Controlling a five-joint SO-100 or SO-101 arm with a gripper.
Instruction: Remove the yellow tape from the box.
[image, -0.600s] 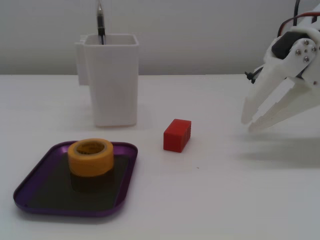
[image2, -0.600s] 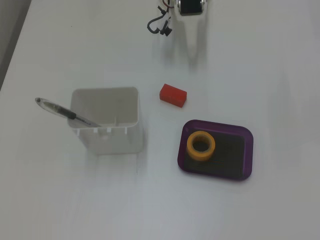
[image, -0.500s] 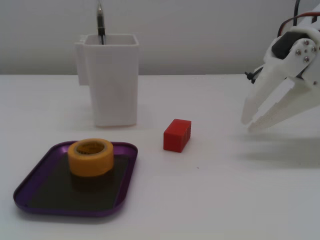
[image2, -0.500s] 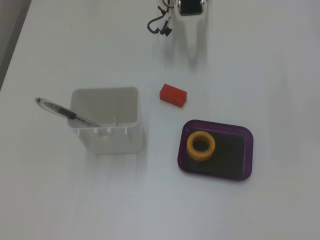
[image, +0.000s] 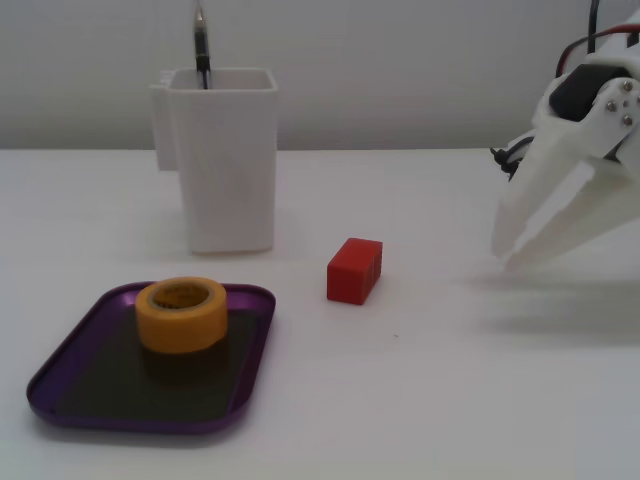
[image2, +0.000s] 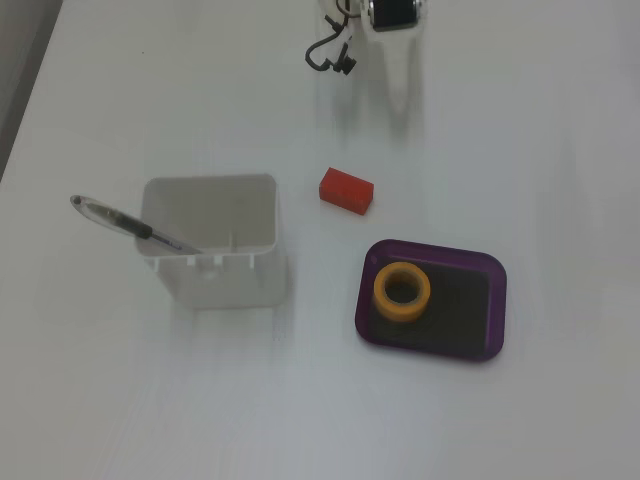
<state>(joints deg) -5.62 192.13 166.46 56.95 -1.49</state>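
Note:
The yellow tape (image: 181, 313) (image2: 402, 292), a thick roll with a round hole, lies flat inside the purple box (image: 252, 335) (image2: 492, 268), toward the end of it nearest the white container. My white gripper (image: 505, 252) (image2: 397, 92) hovers far off at the right of a fixed view, its fingers pointing down and left with a narrow gap between them and nothing held. It is well clear of both the box and the red block. From above, only its fingers and wrist show at the top edge.
A small red block (image: 354, 270) (image2: 346, 189) sits on the table between the gripper and the box. A tall white square container (image: 222, 160) (image2: 215, 272) holding a pen (image: 200, 40) (image2: 120, 222) stands beyond the box. A black cable (image2: 330, 55) hangs by the gripper's wrist.
The gripper has shifted slightly away from the block, to the right in the side view and toward the top edge from above. Tape, box and block have not moved.

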